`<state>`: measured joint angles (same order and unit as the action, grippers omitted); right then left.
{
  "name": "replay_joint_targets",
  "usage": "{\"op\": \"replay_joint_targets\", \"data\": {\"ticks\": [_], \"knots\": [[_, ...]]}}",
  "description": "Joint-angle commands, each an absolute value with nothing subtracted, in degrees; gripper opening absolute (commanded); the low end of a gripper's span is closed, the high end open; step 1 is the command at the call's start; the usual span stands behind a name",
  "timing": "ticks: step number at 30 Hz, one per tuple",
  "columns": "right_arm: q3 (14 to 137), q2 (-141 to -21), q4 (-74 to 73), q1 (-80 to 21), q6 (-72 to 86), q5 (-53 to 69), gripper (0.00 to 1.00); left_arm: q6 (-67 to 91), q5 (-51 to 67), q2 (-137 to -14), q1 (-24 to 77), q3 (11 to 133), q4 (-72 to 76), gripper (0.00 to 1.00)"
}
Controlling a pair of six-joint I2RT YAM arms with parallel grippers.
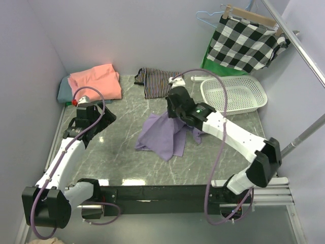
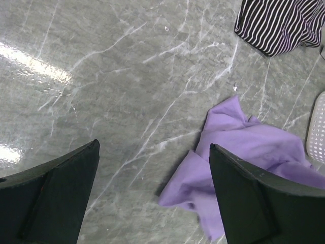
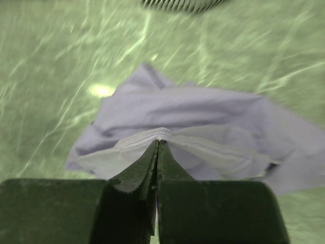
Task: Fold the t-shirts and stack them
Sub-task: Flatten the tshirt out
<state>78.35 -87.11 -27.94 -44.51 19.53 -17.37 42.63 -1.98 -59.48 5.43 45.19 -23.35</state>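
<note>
Pale lavender walls enclose a glossy grey marble table beside a metal rail.

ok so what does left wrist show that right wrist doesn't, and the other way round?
Only left wrist: the left fingers wide apart, holding nothing, and the edge of the white basket.
Only right wrist: the right fingers shut on a hemmed edge of the lavender t-shirt.
Both: that shirt, the striped cloth at the top of the frame, and the marble table.
</note>
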Motion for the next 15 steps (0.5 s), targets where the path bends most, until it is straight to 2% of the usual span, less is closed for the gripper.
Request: {"op": "replay_joint_targets", "data": {"ticks": [1, 7, 9, 15], "knots": [[82.2, -81.1, -26.2, -43.2, 14.0, -27.8, 0.0, 41.4, 0.7, -59.0, 5.2, 44.6, -20.5, 0.93], [91.1, -83.9, -25.2, -33.1, 9.4, -31.2, 0.0, 39.0, 15.7, -63.4, 5.4, 43.3, -13.2, 0.94], [92.3, -84.7, -24.4, -31.1, 9.2, -30.6, 0.0, 38.4, 19.2, -67.2, 6.2, 43.8, -12.7, 0.91], [93.4, -88.4, -22.8, -26.6, 8.5, -29.0, 0.0, 38.0, 18.7, -76.5, 12.6, 44.7, -9.3, 0.9]]}}
